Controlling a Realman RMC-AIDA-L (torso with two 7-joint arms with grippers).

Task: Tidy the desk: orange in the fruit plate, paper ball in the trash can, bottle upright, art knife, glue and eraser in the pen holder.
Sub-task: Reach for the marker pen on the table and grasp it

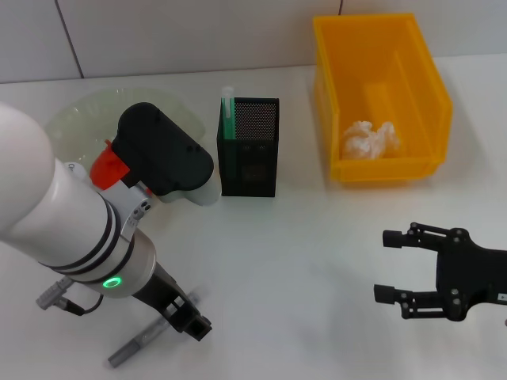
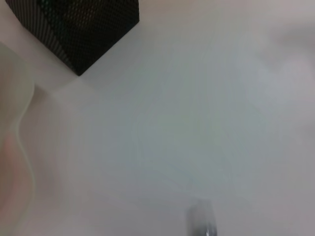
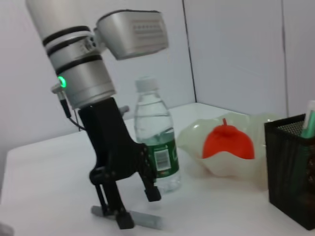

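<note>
My left gripper (image 1: 190, 321) is down at the table's near left, open, its fingers (image 3: 124, 220) astride the grey art knife (image 1: 139, 344), which lies flat on the desk. The orange (image 3: 227, 143) rests in the pale-green fruit plate (image 1: 79, 119). Beside the plate the bottle (image 3: 156, 142) stands upright; my left arm hides most of it in the head view. A green glue stick (image 1: 227, 111) pokes out of the black mesh pen holder (image 1: 249, 146). In the yellow trash can (image 1: 380, 79) lies the paper ball (image 1: 370, 140). The eraser is out of view. My right gripper (image 1: 394, 265) hovers open at the near right.
The white desk runs back to a light wall behind the plate, pen holder and trash can. My bulky left arm (image 1: 71, 222) covers the near-left area. The left wrist view shows the pen holder's corner (image 2: 78, 29) and the knife's tip (image 2: 202, 221).
</note>
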